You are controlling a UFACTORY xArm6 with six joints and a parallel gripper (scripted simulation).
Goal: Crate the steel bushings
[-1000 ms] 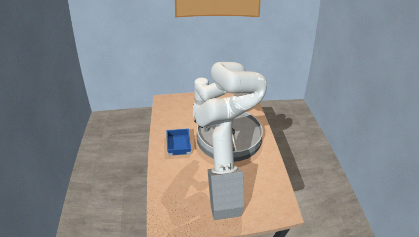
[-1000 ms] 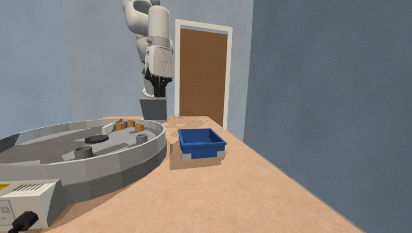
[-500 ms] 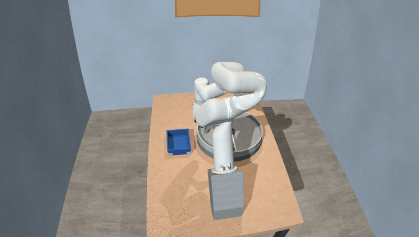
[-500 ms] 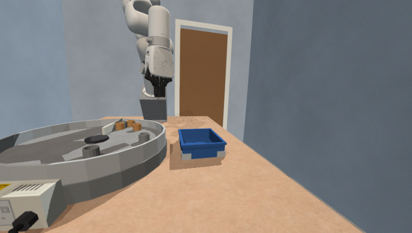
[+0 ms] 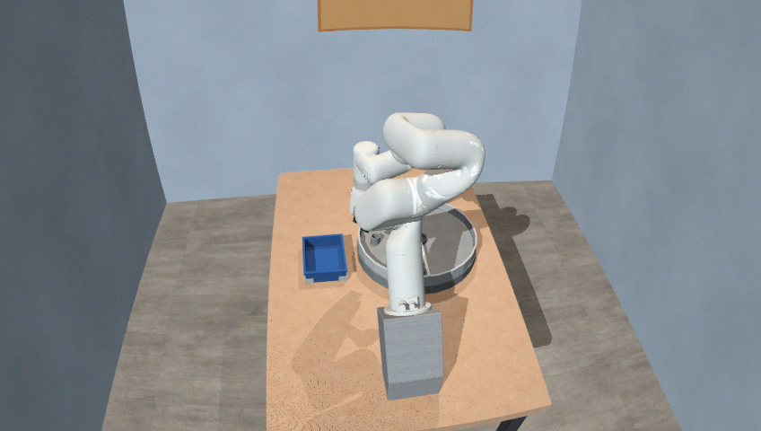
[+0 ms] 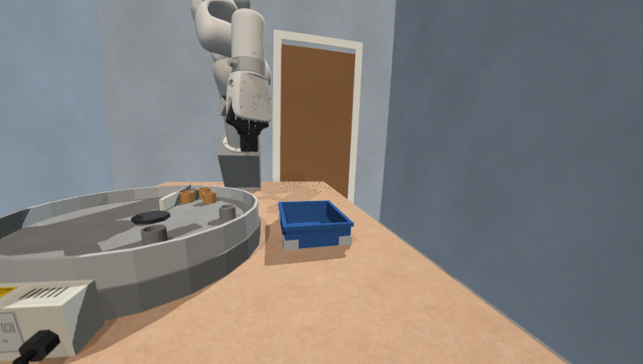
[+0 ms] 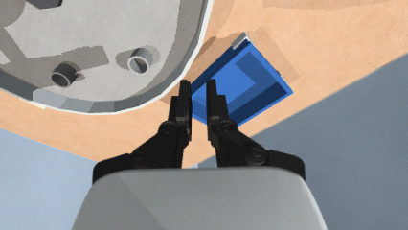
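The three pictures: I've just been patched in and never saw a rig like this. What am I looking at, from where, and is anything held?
One white robot arm stands on a grey pedestal on a wooden table. The top view looks down from behind it, the exterior view looks across the table, and the wrist view looks past the gripper. A round grey turning table carries two steel bushings and three brass-coloured ones. Beside it sits a blue crate, nothing visible inside. The gripper hangs high, nearly closed, holding nothing.
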